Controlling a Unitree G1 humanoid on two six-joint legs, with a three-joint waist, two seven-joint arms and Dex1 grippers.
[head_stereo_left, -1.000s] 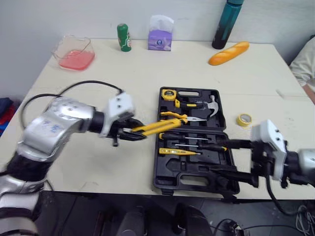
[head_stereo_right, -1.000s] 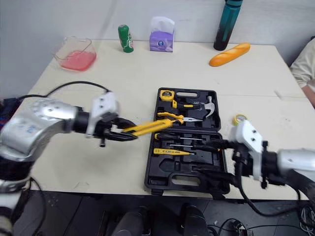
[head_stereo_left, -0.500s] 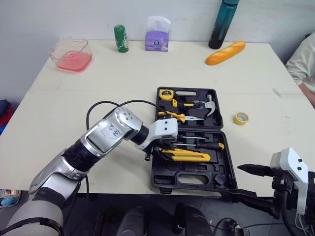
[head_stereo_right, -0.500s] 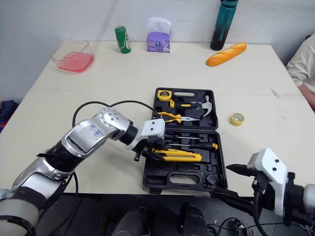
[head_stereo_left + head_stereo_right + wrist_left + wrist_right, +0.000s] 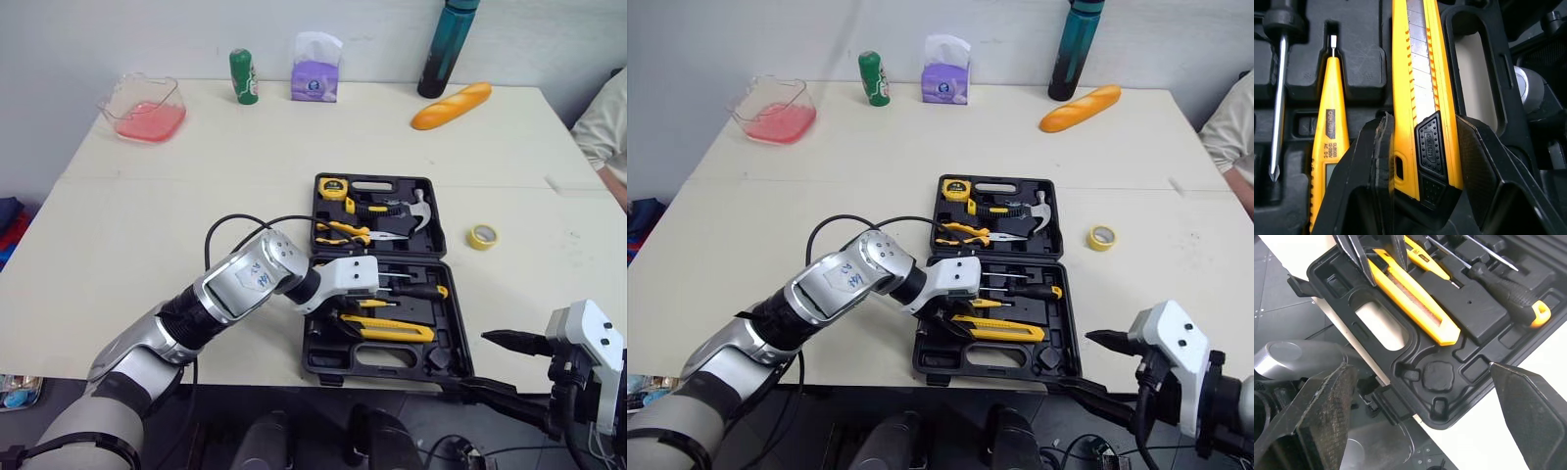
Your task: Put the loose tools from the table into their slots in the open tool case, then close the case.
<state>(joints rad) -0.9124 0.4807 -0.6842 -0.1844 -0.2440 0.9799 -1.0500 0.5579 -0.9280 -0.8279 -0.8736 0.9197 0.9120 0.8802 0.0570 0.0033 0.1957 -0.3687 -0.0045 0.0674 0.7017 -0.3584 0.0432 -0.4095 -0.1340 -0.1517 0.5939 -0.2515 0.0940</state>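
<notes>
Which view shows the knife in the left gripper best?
Left wrist view: close up on the knife, clamped in the left gripper. Right wrist view shows most of its length in the case; eye views show it small, one end hidden by the gripper.

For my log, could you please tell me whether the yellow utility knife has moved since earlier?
Yes. The utility knife, gripped by the left gripper, went from the left edge of the tool case into its front half.

Table (image 5: 196,176), tool case (image 5: 328,364), tape roll (image 5: 475,238), bread (image 5: 453,105)
</notes>
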